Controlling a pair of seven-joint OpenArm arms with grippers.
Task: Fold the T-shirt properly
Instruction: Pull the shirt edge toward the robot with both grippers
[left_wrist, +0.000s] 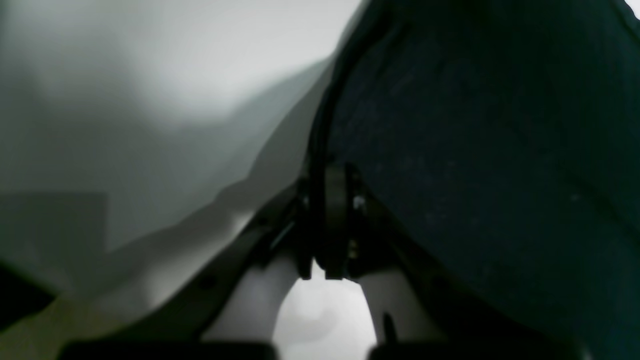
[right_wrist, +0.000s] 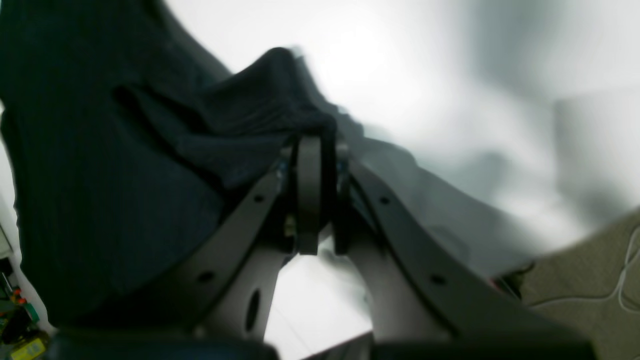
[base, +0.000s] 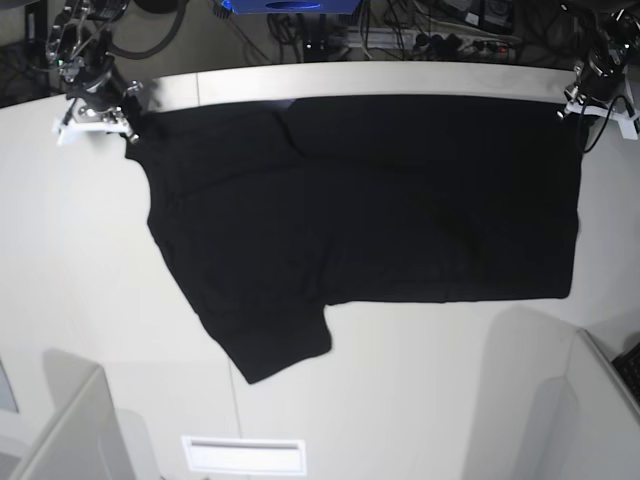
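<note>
The T-shirt (base: 380, 210) shows its plain black side and is stretched wide across the far half of the white table (base: 80, 280). One sleeve trails toward the near left. My left gripper (base: 575, 100) is shut on the shirt's far right corner. In the left wrist view that gripper (left_wrist: 332, 200) pinches a dark hem, with black cloth (left_wrist: 475, 150) filling the right side. My right gripper (base: 130, 125) is shut on the far left corner. The right wrist view shows it (right_wrist: 312, 150) clamping a bunched fold of the cloth (right_wrist: 125, 175).
Cables and gear (base: 430, 40) lie beyond the table's far edge. Grey panels stand at the near left (base: 70, 430) and near right (base: 600, 400) corners. A white slot (base: 243, 455) sits near the front edge. Carpeted floor (right_wrist: 575, 280) shows past the table's side.
</note>
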